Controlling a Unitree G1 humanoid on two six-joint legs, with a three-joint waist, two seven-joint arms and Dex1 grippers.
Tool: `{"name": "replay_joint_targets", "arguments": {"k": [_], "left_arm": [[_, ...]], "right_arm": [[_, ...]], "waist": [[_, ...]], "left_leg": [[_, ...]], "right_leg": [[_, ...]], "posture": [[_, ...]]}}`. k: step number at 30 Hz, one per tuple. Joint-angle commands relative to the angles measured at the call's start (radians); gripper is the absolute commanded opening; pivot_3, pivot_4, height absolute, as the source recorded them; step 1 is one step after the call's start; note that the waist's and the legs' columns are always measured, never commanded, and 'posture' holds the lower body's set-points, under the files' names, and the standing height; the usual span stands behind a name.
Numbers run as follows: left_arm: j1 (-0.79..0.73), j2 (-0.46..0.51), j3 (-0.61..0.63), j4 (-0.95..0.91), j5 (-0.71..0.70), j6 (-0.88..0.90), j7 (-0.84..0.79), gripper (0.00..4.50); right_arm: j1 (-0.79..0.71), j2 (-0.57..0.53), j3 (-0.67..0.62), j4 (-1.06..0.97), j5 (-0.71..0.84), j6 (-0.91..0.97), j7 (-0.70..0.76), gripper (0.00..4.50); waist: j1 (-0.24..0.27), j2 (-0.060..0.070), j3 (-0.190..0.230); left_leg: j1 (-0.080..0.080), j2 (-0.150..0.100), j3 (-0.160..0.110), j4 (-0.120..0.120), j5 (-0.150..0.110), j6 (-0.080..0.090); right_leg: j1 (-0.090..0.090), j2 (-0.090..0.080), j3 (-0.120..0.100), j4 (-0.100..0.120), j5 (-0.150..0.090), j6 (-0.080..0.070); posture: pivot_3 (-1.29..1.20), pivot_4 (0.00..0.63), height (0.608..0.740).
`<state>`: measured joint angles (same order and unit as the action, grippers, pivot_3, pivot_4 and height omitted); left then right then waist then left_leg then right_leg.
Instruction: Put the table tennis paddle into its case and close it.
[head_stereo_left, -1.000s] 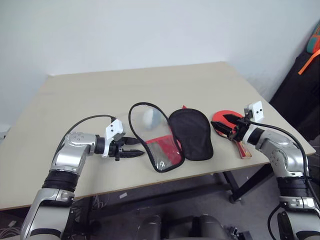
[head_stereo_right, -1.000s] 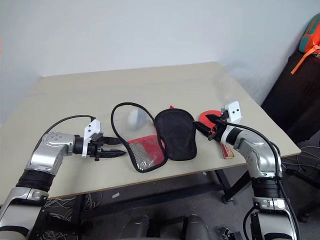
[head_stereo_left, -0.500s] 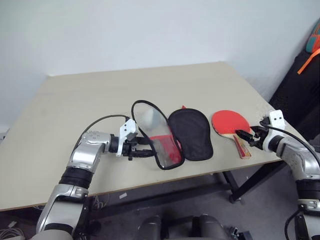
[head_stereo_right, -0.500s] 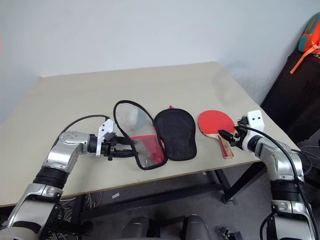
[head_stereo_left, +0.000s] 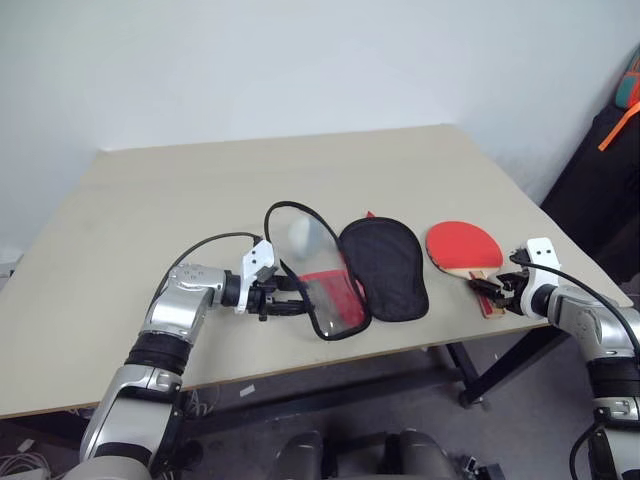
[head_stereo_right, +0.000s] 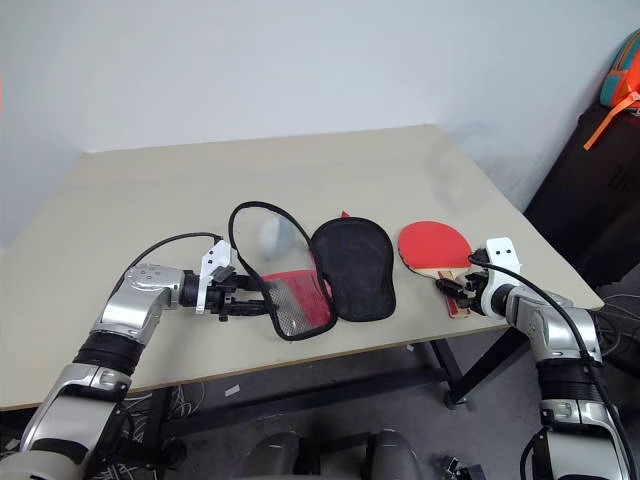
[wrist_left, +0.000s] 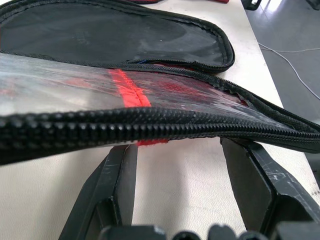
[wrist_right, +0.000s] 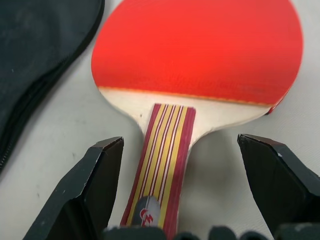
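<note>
Both grippers low: left (head_stereo_left: 300, 306) spread around case (head_stereo_left: 385, 265) edge, right (head_stereo_left: 484, 291) spread astride paddle (head_stereo_left: 465, 245) handle.

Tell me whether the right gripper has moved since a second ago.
Yes. The right gripper has shifted from over the paddle's red face out to its handle end, nearer the table's front-right edge.

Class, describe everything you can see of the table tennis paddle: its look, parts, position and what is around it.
The table tennis paddle lies flat on the table near its right front edge, red rubber face up, apart from the open case. Its blade looks like pale wood; the handle carries dark red and yellow stripes with a small logo near the end. The handle points toward the right gripper, whose open fingers stand either side of it without touching.
</note>
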<state>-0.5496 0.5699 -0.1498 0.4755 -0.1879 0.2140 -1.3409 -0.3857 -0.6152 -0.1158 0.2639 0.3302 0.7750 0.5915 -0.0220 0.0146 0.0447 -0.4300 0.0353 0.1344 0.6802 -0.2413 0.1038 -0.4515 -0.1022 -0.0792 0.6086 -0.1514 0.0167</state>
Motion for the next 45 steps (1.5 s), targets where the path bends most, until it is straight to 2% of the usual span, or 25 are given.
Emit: {"name": "replay_joint_targets", "arguments": {"k": [1,4,9,11,16,25,27,31,36,41,45], "left_arm": [[-0.007,0.024,0.015,-0.027,-0.003,-0.012,-0.004,2.77],[-0.011,0.031,0.018,-0.028,-0.006,-0.011,-0.001,2.77],[-0.014,0.033,0.013,-0.02,0.002,-0.018,0.004,2.77],[-0.015,0.029,0.012,-0.016,0.006,-0.02,0.005,2.77],[-0.023,0.021,0.009,0.0,0.014,-0.022,0.012,2.77],[-0.05,-0.002,-0.004,0.029,0.028,-0.024,0.019,2.77],[-0.058,-0.008,-0.005,0.043,0.032,-0.029,0.019,2.77],[-0.079,-0.025,-0.011,0.079,0.043,-0.045,0.018,2.77],[-0.107,-0.047,-0.016,0.129,0.052,-0.074,0.02,2.77],[-0.113,-0.06,-0.021,0.147,0.06,-0.088,0.015,2.77],[-0.127,-0.071,-0.024,0.168,0.065,-0.096,0.015,2.77]], "right_arm": [[-0.038,0.01,0.011,0.005,-0.018,-0.009,-0.003,3.96],[-0.051,0.025,0.027,0.018,-0.029,-0.021,0.0,3.4],[-0.078,0.04,0.031,0.047,-0.046,-0.037,-0.01,1.68],[-0.084,0.042,0.025,0.05,-0.049,-0.044,-0.012,1.19],[-0.113,0.06,-0.039,-0.038,0.016,-0.001,-0.023,1.17],[-0.266,0.145,-0.101,-0.132,0.053,0.144,-0.195,1.17],[-0.29,0.187,-0.099,-0.155,0.061,0.188,-0.233,1.17],[-0.323,0.345,-0.098,-0.172,0.054,0.243,-0.366,1.17],[-0.3,0.517,-0.073,-0.203,0.043,0.259,-0.475,1.17],[-0.281,0.602,-0.045,-0.22,0.039,0.282,-0.531,1.17],[-0.225,0.628,0.007,-0.26,0.035,0.317,-0.531,1.17]], "waist": [[0.0,0.0,0.0],[0.0,-0.001,0.0],[-0.007,-0.003,-0.001],[-0.007,-0.004,-0.002],[-0.006,-0.004,-0.002],[-0.002,-0.004,-0.002],[-0.001,-0.004,-0.003],[-0.002,-0.004,-0.003],[-0.003,-0.004,-0.003],[-0.004,-0.004,-0.003],[-0.005,-0.005,-0.003]], "left_leg": [[0.0,0.0,0.0,0.0,0.0,0.0],[0.0,0.0,0.0,0.0,0.0,0.0],[0.001,0.001,0.0,0.0,0.0,0.0],[0.001,0.001,0.0,0.0,0.0,0.0],[0.0,0.001,0.0,0.001,0.0,0.0],[-0.001,0.001,0.003,-0.001,0.0,-0.001],[-0.001,0.001,0.003,-0.001,0.0,-0.001],[-0.001,0.001,0.004,-0.001,0.001,-0.002],[-0.001,0.002,0.008,-0.003,0.004,-0.006],[-0.001,0.001,0.013,-0.002,0.004,-0.006],[-0.001,0.002,0.013,-0.003,0.004,-0.007]], "right_leg": [[0.0,0.0,0.0,0.0,0.0,0.0],[0.0,0.0,0.0,0.0,0.0,0.0],[0.0,0.0,0.0,0.0,0.0,0.0],[0.0,0.0,0.0,0.0,0.0,0.0],[0.0,0.0,0.0,0.0,0.001,0.0],[-0.004,0.0,0.002,0.001,0.001,0.0],[-0.004,0.0,0.002,0.001,0.001,0.0],[-0.004,0.0,0.002,0.001,0.001,0.0],[-0.006,0.001,0.005,0.003,0.003,0.001],[-0.007,0.0,0.008,0.002,0.003,0.001],[-0.008,0.0,0.008,0.002,0.002,0.001]], "posture": [[0.0,0.0,0.74],[0.0,0.0,0.74],[0.0,0.0,0.74],[0.0,0.0,0.74],[0.0,0.0,0.74],[0.0,0.0,0.74],[0.0,0.0,0.74],[0.0,0.0,0.74],[0.0,0.0,0.74],[0.0,0.0,0.74],[0.0,0.0,0.74]]}}
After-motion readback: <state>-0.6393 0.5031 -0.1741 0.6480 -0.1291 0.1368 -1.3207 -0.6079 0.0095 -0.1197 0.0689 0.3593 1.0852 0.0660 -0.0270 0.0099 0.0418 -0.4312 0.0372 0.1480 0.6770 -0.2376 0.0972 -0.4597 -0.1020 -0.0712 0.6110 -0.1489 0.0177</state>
